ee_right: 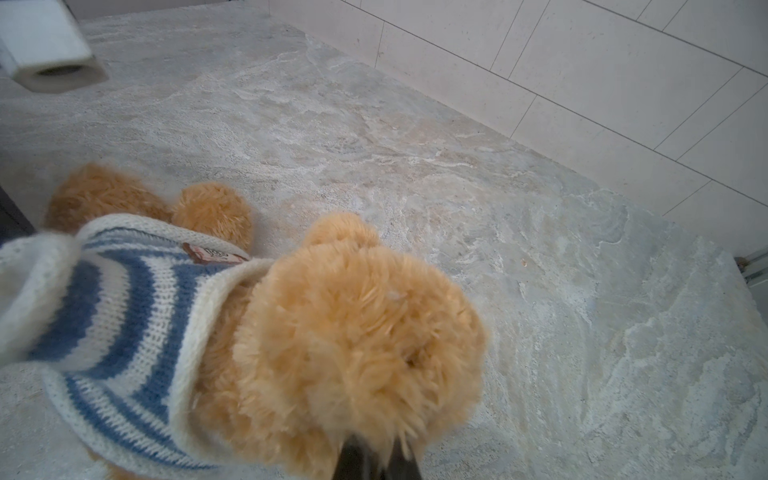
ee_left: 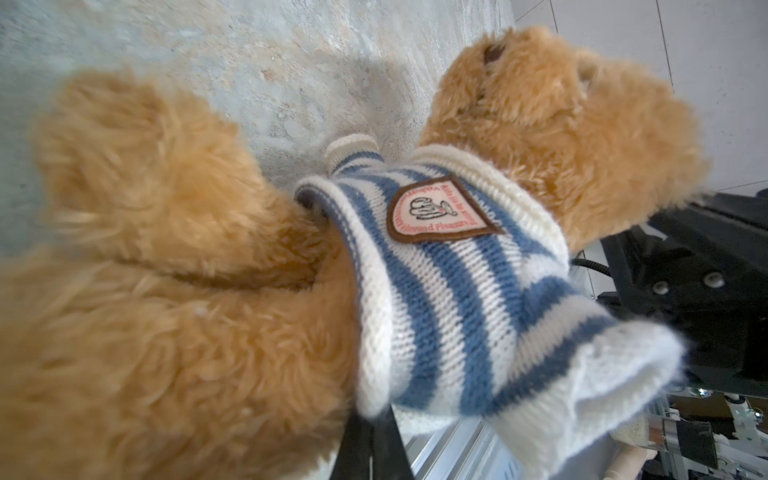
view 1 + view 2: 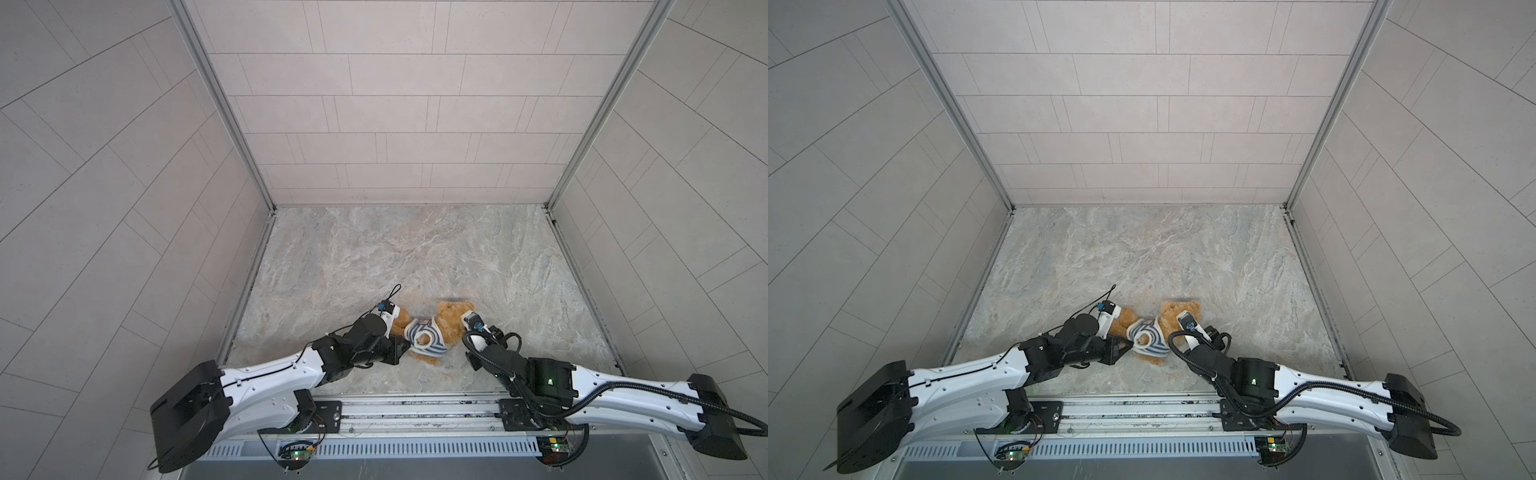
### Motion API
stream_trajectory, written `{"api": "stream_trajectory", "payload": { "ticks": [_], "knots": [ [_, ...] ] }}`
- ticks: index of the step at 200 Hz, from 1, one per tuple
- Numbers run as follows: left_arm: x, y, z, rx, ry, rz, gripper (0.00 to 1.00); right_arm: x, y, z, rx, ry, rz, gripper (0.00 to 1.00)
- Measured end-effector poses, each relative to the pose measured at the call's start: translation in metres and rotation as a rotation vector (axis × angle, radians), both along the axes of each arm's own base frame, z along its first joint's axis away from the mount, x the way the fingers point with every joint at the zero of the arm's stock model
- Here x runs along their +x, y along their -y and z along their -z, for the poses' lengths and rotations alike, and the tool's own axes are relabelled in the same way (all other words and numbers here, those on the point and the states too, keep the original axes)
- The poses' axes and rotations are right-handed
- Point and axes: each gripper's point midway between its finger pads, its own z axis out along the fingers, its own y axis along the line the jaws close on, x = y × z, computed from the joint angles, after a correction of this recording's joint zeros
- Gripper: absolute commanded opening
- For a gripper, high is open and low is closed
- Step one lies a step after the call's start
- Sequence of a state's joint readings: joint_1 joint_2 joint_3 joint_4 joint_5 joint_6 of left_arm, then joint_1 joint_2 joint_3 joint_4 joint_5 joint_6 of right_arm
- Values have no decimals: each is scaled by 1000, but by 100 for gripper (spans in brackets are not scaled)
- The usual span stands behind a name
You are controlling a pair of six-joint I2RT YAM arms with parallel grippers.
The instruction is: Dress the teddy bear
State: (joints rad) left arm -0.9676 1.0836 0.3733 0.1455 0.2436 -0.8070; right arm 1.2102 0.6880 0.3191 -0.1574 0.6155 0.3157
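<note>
On marble tabletop point(image 3: 415, 249), teddy bear point(image 3: 449, 319) lies near front rail point(image 3: 415, 409), about midway along it, with striped shirt point(image 3: 426, 338) over neck and upper body. Wide bare marble beyond bear, away from rail, up to tiled walls point(image 3: 415, 124). Side edges well apart from bear. Claws: left gripper point(image 2: 372, 449) pinched together on shirt hem; right gripper point(image 1: 376, 461) clamped in head fur.

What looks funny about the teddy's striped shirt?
The shirt is only halfway on. It sits bunched high on the teddy, leaving the furry lower body bare, and one sleeve flops out to the side and looks empty.
</note>
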Motion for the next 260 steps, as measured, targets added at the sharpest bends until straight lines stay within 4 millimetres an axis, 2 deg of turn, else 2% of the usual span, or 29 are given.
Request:
{"api": "stream_trajectory", "payload": {
  "ticks": [42,90,113,131,170,196,209,236,260],
  "knots": [
    [0,3,6,-2,7,3,0,7,2,9,33,-51,38,0],
    [-1,5,1,-26,27,4,0,10,3,14,52,-84,51,0],
    [-3,3,-3,-35,34,0,18,8,-5,10,69,-85,12,0],
    [-5,-3,-12,-42,54,0,24,6,-13,8,89,-79,-38,0],
    [-9,-22,-29,-34,98,-20,44,0,-19,9,59,-64,-122,0],
    [-13,-35,-27,20,91,-15,48,0,-21,6,28,-40,-154,0],
    [-14,-39,-29,55,89,-3,45,2,-21,5,20,-29,-163,0],
    [-9,-43,-51,73,100,17,44,7,-21,3,15,-20,-181,0],
    [8,-46,-77,62,125,9,46,10,-23,5,-1,-26,-203,0]
  ]
}}
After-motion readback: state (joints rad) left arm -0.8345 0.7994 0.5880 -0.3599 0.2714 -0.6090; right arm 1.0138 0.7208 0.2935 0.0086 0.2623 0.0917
